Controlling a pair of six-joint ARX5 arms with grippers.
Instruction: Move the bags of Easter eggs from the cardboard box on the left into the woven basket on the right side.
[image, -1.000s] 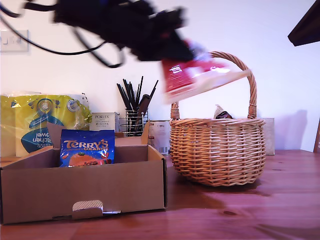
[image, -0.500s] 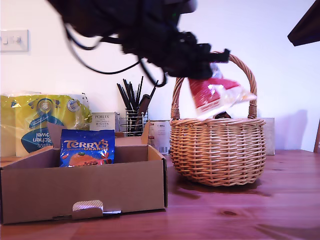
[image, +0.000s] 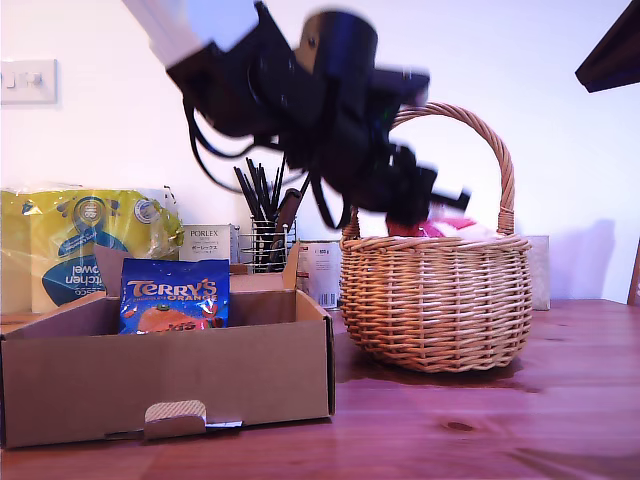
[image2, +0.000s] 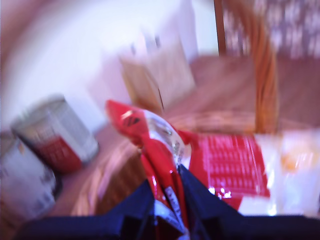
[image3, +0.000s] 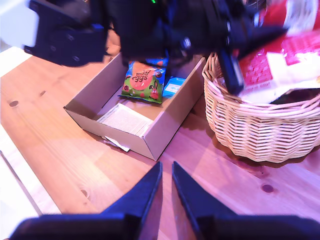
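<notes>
My first gripper (image: 428, 205) hangs at the woven basket's (image: 435, 305) mouth, under the arched handle (image: 500, 165), shut on a red bag of Easter eggs (image: 445, 226) that sits low at the rim. The blurred first wrist view shows the red bag (image2: 162, 155) pinched between the jaws of my first gripper (image2: 165, 192). In the cardboard box (image: 170, 385) a blue Terry's bag (image: 175, 295) stands upright. From high above the table my second gripper (image3: 166, 182), shut and holding nothing, looks down on the box (image3: 165, 125), a green eggs bag (image3: 145, 82) and the basket (image3: 255, 130).
Behind the box stand a yellow-and-blue towel pack (image: 85, 245), a white Porlex carton (image: 205, 242) and a wire pot of black utensils (image: 268, 225). A dark shape (image: 612, 50) fills the exterior view's upper right corner. A white sheet (image3: 125, 120) lies in the box.
My first gripper has swung down with the red bag, from above the basket's handle to the basket's mouth. The blue bag and the box have not moved.
</notes>
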